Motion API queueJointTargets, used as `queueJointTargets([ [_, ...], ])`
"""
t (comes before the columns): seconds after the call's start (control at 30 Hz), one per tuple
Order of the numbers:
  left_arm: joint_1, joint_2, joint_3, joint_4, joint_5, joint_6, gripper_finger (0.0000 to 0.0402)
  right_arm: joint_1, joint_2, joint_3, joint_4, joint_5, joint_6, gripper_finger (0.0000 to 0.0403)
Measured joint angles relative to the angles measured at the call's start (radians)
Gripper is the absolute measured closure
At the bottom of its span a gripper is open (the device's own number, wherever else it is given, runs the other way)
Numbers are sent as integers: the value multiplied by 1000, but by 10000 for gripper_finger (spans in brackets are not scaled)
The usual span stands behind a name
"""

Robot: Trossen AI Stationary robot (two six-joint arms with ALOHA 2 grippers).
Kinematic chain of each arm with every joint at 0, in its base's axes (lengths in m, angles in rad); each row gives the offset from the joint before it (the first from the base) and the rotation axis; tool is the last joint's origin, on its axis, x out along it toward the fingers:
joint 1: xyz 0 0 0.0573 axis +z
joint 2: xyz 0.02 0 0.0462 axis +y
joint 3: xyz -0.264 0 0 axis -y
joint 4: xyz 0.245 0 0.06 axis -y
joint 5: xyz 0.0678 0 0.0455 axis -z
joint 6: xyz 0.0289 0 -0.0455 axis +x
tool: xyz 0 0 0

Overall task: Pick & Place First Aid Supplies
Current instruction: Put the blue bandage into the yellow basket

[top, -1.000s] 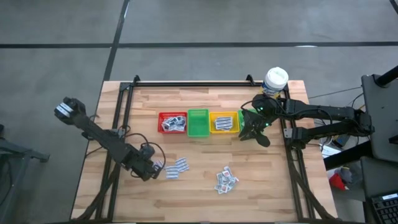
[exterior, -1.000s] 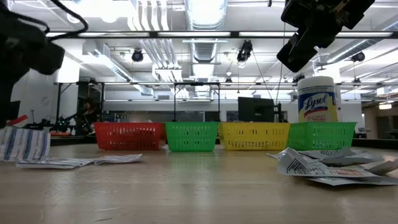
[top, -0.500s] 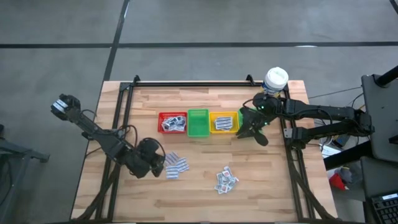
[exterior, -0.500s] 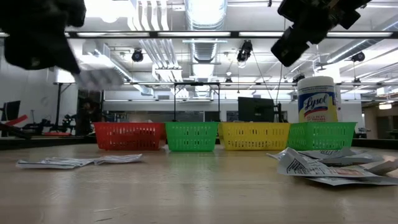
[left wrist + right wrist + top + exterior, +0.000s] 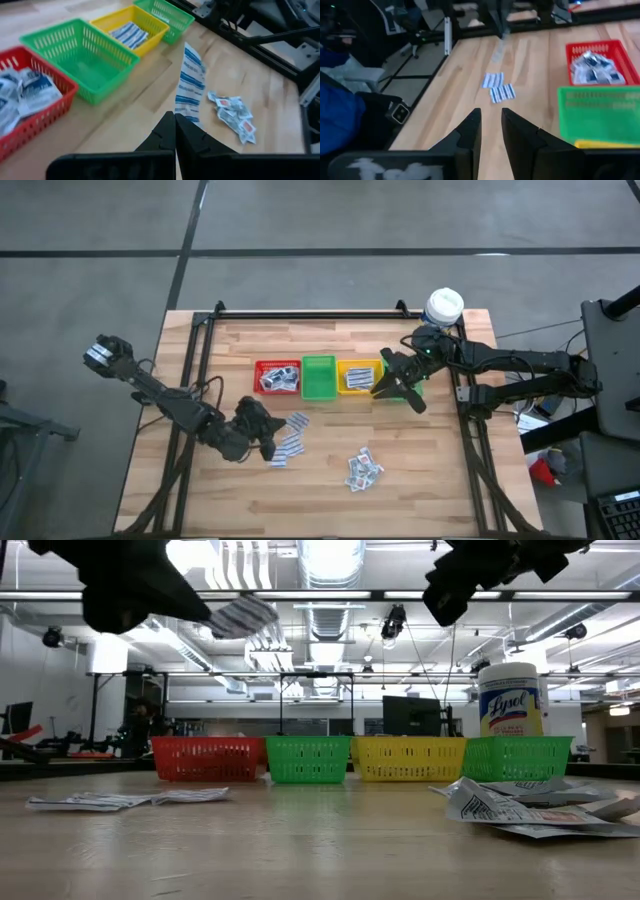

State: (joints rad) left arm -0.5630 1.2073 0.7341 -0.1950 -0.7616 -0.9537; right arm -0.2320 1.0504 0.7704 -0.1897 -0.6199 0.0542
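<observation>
My left gripper (image 5: 274,430) is above the table's near left part, shut on a white strip packet with blue print (image 5: 191,80). The low view shows that packet (image 5: 245,615) high over the table. More strip packets (image 5: 288,446) lie flat below it, and a heap of squarish packets (image 5: 363,468) lies to their right. A red bin (image 5: 277,377) and a yellow bin (image 5: 360,376) hold packets, with a green bin (image 5: 319,377) between them. My right gripper (image 5: 490,125) hovers open by the yellow bin, with nothing between its fingers. My left gripper pinches one end of the strip packet (image 5: 186,116) between its two fingers. The fingers slant slightly downward, pointing toward the table's right, and lie along the strip. The rest of the strip sticks out beyond the fingertips, clear of the table.
A second green bin (image 5: 516,757) stands right of the yellow one, partly under my right arm. Behind it is a white-capped bottle (image 5: 443,308). Black frame rails (image 5: 200,340) run along the table's left, right and far sides. Bare wood lies along the near edge.
My left gripper has risen and moved toward the table's right. It has tipped from pointing down to nearly level and rolled, lifting the strip packet clear of the table. My right gripper has tipped upward a little and shifted slightly toward the bins.
</observation>
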Motion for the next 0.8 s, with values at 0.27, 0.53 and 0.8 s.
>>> queueJointTargets([
  [0.27, 60, 52, 27, 70, 3, 101, 402, 76, 91, 2, 118, 91, 57, 302],
  [0.53, 69, 62, 32, 127, 8, 158, 401, 91, 251, 35, 226, 134, 63, 262],
  [0.8, 70, 62, 32, 123, 4, 172, 402, 100, 447, 168, 274, 125, 61, 235],
])
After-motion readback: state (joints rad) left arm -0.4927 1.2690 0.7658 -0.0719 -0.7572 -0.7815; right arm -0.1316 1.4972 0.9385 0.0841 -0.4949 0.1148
